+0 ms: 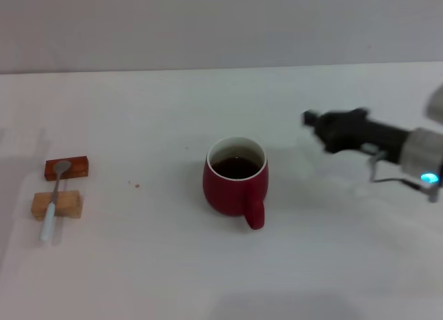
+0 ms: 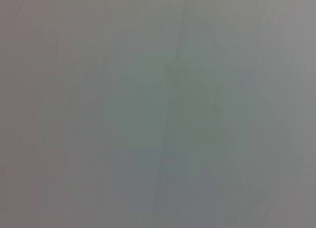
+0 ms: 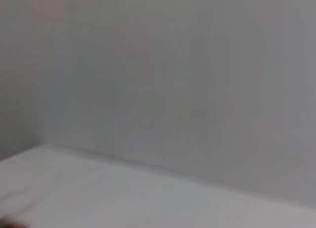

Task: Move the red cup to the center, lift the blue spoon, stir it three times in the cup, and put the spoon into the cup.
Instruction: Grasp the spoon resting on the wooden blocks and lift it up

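The red cup (image 1: 235, 185) stands upright near the middle of the white table (image 1: 138, 112), handle toward the near edge, with dark liquid inside. The blue spoon (image 1: 50, 219) lies at the far left: its grey bowl rests on a red-brown block (image 1: 77, 167) and its neck crosses a tan wooden block (image 1: 68, 205). My right gripper (image 1: 310, 118), black, hovers to the right of the cup and a little farther back, apart from it and holding nothing that I can see. My left gripper is out of view. Both wrist views show neither cup nor spoon.
The table's far edge meets a grey wall (image 1: 221, 22). A tiny red speck (image 1: 137, 185) lies between the blocks and the cup. The right wrist view shows the wall (image 3: 173, 80) and a strip of the table (image 3: 123, 198).
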Robot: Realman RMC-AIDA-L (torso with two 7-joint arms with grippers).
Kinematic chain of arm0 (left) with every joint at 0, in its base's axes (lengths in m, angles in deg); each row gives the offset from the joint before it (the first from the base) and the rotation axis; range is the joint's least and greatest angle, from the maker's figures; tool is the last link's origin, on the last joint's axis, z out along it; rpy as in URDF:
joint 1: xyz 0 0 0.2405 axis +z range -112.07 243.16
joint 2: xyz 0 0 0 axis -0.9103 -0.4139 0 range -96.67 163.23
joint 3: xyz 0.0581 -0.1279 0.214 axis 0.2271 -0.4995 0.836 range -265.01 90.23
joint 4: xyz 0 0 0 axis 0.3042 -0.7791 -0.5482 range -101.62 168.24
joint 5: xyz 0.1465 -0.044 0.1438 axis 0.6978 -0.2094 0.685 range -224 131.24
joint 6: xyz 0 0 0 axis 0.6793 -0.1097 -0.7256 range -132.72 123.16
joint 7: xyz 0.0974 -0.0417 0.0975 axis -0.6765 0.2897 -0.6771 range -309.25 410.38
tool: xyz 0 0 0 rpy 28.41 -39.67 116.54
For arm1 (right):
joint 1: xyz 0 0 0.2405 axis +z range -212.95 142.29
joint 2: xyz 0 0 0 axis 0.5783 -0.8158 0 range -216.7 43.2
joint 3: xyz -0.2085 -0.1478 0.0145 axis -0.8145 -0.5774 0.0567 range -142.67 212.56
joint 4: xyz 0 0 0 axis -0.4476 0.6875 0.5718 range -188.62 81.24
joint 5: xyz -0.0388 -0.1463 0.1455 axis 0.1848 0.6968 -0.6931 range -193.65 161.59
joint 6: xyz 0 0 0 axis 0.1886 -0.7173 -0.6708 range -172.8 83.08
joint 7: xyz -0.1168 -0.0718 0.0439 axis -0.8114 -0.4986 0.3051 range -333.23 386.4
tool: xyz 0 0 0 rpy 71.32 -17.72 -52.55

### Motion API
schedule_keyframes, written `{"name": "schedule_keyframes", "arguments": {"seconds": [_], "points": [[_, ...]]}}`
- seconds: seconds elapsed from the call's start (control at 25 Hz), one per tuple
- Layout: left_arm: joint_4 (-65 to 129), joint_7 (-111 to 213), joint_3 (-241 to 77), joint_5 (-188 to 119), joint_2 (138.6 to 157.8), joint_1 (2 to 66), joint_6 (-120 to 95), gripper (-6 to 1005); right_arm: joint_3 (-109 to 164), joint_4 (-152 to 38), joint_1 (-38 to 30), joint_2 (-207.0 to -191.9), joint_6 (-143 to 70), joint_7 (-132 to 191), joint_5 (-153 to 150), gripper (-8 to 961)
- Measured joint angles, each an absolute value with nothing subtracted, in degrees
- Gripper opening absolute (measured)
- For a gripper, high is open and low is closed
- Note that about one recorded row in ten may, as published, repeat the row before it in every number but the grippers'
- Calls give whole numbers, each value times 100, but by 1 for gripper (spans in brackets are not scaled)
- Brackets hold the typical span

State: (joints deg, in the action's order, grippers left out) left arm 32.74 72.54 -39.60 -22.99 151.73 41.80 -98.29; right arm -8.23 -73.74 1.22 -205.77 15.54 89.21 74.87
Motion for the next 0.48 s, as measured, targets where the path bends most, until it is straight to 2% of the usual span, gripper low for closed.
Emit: {"name": "schedule_keyframes", "arguments": {"seconds": [0.2, 0.48], "points": [[3266, 7312, -3667, -2290, 15174, 4323, -9891, 798, -792, -7523, -397, -20542, 1582, 7810, 5747, -2], [3265, 7587, -3077, -2291, 15175, 4648, -10030, 798, -304, -7397, -541, -20552, 1554, 6463, 4131, -1]]}}
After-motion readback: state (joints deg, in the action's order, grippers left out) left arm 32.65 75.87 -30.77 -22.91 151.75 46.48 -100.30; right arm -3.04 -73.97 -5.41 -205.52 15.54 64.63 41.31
